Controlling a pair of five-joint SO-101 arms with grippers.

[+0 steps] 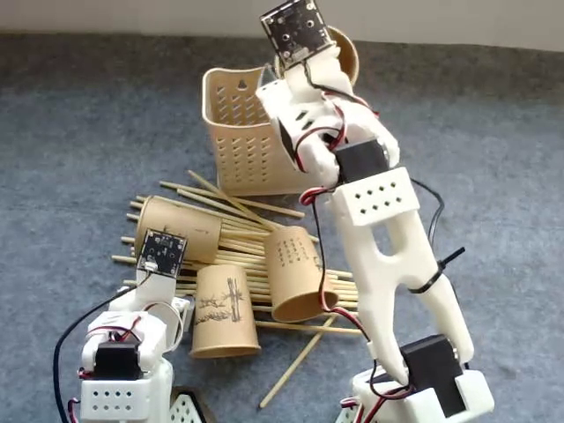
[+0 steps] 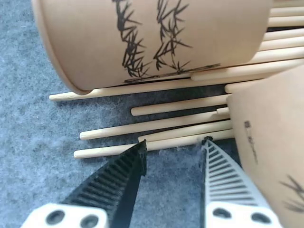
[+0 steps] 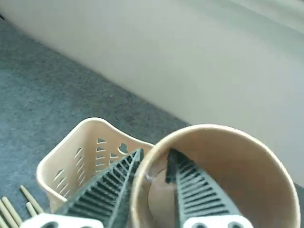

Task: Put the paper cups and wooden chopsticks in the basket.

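Left claw (image 2: 173, 145) hangs open just over the chopsticks (image 2: 156, 126), its two tips spread across a couple of sticks at the edge of the pile farthest from the basket (image 1: 242, 132). Just past the tips, a lying cup (image 2: 152, 38) rests on its side on the sticks. Another cup (image 2: 275, 142) lies on its side close beside one finger.

Over by the basket, the right claw (image 3: 154, 154) grips a held cup (image 3: 213, 180) by its rim, with one finger inside the wall and the other outside. This cup is raised off the surface (image 1: 70, 132) with its mouth facing the wrist camera. It sits beside the basket's top edge, at the corner away from the pile. I cannot tell whether it is over the opening or just outside it.

The basket stands upright on the grey surface, with slotted walls, close to the pale wall (image 3: 190, 57).

From the basket's foot the chopsticks fan out toward the arms. One lying cup is the nearest of the loose cups to the basket. A tilted cup (image 1: 295, 273) leans on the sticks a little farther off, mouth toward the arms. The other lying cup is farther still, at the pile's outer edge. A lone stick (image 1: 295, 370) lies apart from the pile, farthest from the basket, near the right arm's base.
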